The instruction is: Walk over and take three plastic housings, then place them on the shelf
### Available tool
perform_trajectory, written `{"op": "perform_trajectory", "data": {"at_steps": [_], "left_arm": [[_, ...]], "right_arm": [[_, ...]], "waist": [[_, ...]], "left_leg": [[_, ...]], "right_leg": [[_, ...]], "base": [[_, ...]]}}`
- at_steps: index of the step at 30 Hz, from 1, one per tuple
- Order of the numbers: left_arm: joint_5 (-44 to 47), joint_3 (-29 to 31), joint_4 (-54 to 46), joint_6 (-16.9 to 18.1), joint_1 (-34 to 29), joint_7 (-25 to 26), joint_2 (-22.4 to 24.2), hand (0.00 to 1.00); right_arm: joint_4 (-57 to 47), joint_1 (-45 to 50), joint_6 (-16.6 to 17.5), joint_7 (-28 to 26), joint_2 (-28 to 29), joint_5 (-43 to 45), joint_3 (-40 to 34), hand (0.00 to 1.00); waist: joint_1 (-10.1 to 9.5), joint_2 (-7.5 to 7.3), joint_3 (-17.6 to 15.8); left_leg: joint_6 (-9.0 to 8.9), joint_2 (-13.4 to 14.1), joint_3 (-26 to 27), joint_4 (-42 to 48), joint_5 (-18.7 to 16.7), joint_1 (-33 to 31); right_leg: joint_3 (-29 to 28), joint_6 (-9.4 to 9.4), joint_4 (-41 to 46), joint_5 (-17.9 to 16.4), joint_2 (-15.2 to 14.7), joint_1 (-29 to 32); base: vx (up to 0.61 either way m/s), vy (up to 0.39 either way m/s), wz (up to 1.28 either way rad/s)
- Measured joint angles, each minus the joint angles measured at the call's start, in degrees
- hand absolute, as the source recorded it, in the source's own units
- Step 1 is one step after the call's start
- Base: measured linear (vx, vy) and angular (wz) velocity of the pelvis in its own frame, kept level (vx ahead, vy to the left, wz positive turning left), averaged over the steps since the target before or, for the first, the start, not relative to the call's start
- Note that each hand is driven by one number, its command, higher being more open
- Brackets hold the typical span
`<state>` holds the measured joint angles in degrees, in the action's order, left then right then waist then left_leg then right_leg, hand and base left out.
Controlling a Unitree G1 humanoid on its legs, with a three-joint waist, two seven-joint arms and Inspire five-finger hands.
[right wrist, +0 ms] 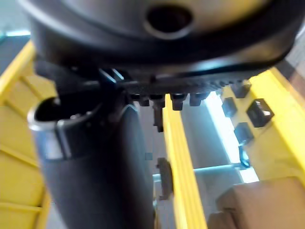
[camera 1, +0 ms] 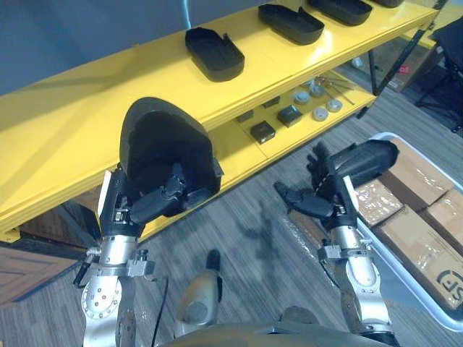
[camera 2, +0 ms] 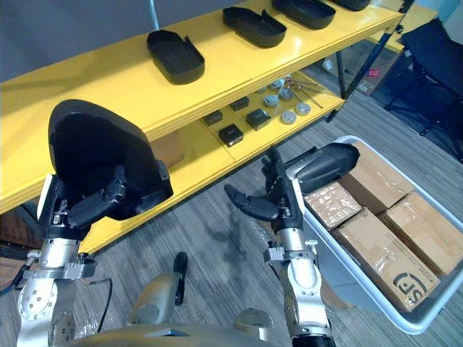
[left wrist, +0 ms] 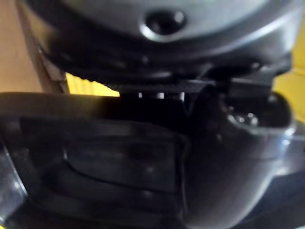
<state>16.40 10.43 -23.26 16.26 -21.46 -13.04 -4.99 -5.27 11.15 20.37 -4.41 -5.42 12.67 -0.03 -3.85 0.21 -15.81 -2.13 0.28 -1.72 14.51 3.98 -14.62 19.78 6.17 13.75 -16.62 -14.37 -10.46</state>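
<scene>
My left hand is shut on a black plastic housing, held nearly upright with its hollow side towards me, just in front of the yellow shelf's top edge. In the left wrist view the housing lies close against the hand. Four more black housings lie hollow side up along the top shelf, the nearest well to the right of the held one, then the other three. My right hand hangs open and empty above the floor, below the shelf.
The lower shelf board carries small black blocks and round metal parts. A white bin with cardboard boxes stands on the floor right beside my right arm. A dark chair is at the far right.
</scene>
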Motion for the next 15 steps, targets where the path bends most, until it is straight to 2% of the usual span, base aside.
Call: {"op": "perform_trajectory", "data": {"at_steps": [2, 3, 4, 5, 6, 7, 8, 9, 10, 11, 12, 13, 14, 15], "left_arm": [[1.29, 0.74, -0.06, 0.00, 0.19, -1.40, 0.07, 0.00], [1.28, 0.92, -0.02, -0.01, 0.54, -1.52, 0.39, 0.00], [1.29, 0.97, -0.04, -0.12, 1.26, -1.74, 0.51, 0.00], [1.28, 1.39, -0.51, -0.12, 1.74, -2.35, -0.25, 0.00], [1.27, 1.51, -0.79, -0.11, 1.75, -2.38, -0.78, 0.00], [1.31, 1.70, -1.21, -0.07, 1.84, -2.26, -1.64, 0.00], [1.33, 1.75, -1.31, -0.07, 1.95, -2.07, -1.79, 0.00], [1.59, 1.83, -1.31, -0.08, 1.92, -1.51, -1.54, 0.00], [1.64, 1.84, -1.31, -0.08, 1.93, -1.40, -1.61, 0.00], [1.78, 1.86, -1.31, -0.08, 2.20, -1.23, -1.80, 0.00], [2.16, 1.78, -1.31, -0.09, 3.20, -1.14, -1.80, 0.00], [2.79, 1.70, -1.31, -0.09, 3.80, -1.16, -1.80, 0.00], [3.88, 1.03, -1.25, -0.09, 5.26, -1.12, -1.80, 0.00], [3.90, 0.02, -1.28, -0.07, 6.63, -1.12, -1.85, 0.00]], "right_arm": [[-0.33, -0.14, 1.11, 0.40, 1.56, 0.24, -0.50, 1.00], [-0.32, -0.49, 1.25, 0.63, 1.42, 0.10, -0.50, 1.00], [-0.34, -0.51, 1.58, 1.23, 1.25, 0.00, -0.66, 1.00], [-0.35, -0.69, 1.64, 1.55, 1.67, 0.01, -1.11, 1.00], [-0.35, -0.72, 1.67, 1.54, 2.05, 0.01, -1.40, 1.00], [-0.35, -0.72, 2.05, 1.45, 3.03, 0.00, -2.02, 1.00], [-0.37, -0.82, 2.46, 1.34, 3.39, 0.00, -2.25, 1.00], [-0.64, -1.20, 2.98, 0.97, 3.47, -0.22, -2.61, 1.00], [-0.86, -1.34, 2.98, 0.80, 3.39, -0.63, -2.84, 1.00], [-1.73, -1.68, 2.97, 0.26, 2.93, -0.63, -3.23, 1.00], [-3.15, -2.44, 2.99, -0.29, 1.91, -0.62, -4.08, 1.00], [-3.99, -2.94, 3.00, -0.23, 1.01, -0.60, -4.25, 1.00], [-5.77, -3.44, 3.07, -0.11, -0.78, -0.62, -5.19, 1.00], [-7.54, -3.38, 3.10, -0.07, -2.21, -0.62, -6.39, 1.00]], "waist": [[-0.58, -1.84, 0.51], [-0.60, -1.42, 0.50], [0.46, -0.43, 1.08], [0.87, -0.48, 1.23], [0.95, -0.81, 1.41], [1.39, -1.13, 1.65], [1.40, -1.11, 1.64], [1.40, -0.97, 1.73], [1.39, -0.56, 1.76], [1.46, 0.20, 1.94], [1.96, 1.10, 1.92], [2.51, 1.46, 1.96], [3.17, 1.92, 2.21], [3.67, 1.67, 2.35]], "left_leg": [[1.75, -2.82, 2.09, 4.90, -5.43, 0.50], [2.13, -3.16, 1.96, 6.43, -6.49, 0.65], [2.82, -3.78, 0.36, 8.40, -8.08, 0.56], [3.77, -4.49, -0.64, 8.63, -9.58, 1.74], [4.20, -4.94, -1.06, 8.27, -10.01, 2.56], [5.71, -5.74, -2.65, 7.76, -10.75, 4.17], [6.44, -6.16, -3.30, 7.71, -11.11, 4.92], [6.87, -6.37, -4.67, 7.16, -11.54, 7.48], [6.95, -6.35, -5.33, 6.75, -11.72, 8.51], [6.95, -6.32, -6.84, 5.39, -11.76, 10.55], [6.78, -6.12, -8.76, 4.40, -11.78, 11.75], [6.63, -6.13, -10.02, 4.28, -11.87, 12.01], [6.14, -6.41, -12.70, 4.37, -12.16, 12.38], [5.46, -6.88, -14.87, 4.38, -12.56, 13.25]], "right_leg": [[-0.36, -2.33, 1.08, -0.52, -2.47, -3.31], [-1.43, -3.53, 4.97, 0.11, -3.10, -2.20], [-4.54, -6.16, 15.87, 3.62, -3.87, 2.18], [-7.95, -7.80, 24.71, 9.27, -4.39, 6.62], [-9.71, -7.05, 27.91, 12.48, -4.61, 8.19], [-12.85, -5.40, 34.39, 13.78, -4.38, 10.83], [-13.41, -5.04, 36.78, 11.41, -4.01, 12.13], [-13.51, -4.65, 38.38, 6.24, -2.04, 14.24], [-13.12, -4.72, 37.33, 4.69, -0.96, 14.99], [-12.67, -4.84, 32.75, 2.46, 1.32, 16.53], [-13.64, -4.98, 26.01, 1.83, 4.33, 17.83], [-15.04, -4.92, 22.36, 1.87, 5.82, 18.44], [-18.49, -3.87, 16.32, 2.52, 8.30, 19.56], [-21.05, -2.30, 12.22, 3.84, 9.24, 19.60]], "base": [[0.26, 0.124, 0.03], [0.30, 0.190, 0.34], [0.25, 0.244, 0.58], [0.26, 0.257, 0.62], [0.30, 0.176, 0.51], [0.27, 0.086, 0.40], [0.34, 0.074, 0.52], [0.27, 0.066, 0.39], [0.39, 0.081, 0.51], [0.37, 0.039, 0.66], [0.35, 0.016, 0.82], [0.26, -0.037, 1.12], [0.25, -0.082, 1.35], [0.26, -0.109, 1.37]]}}
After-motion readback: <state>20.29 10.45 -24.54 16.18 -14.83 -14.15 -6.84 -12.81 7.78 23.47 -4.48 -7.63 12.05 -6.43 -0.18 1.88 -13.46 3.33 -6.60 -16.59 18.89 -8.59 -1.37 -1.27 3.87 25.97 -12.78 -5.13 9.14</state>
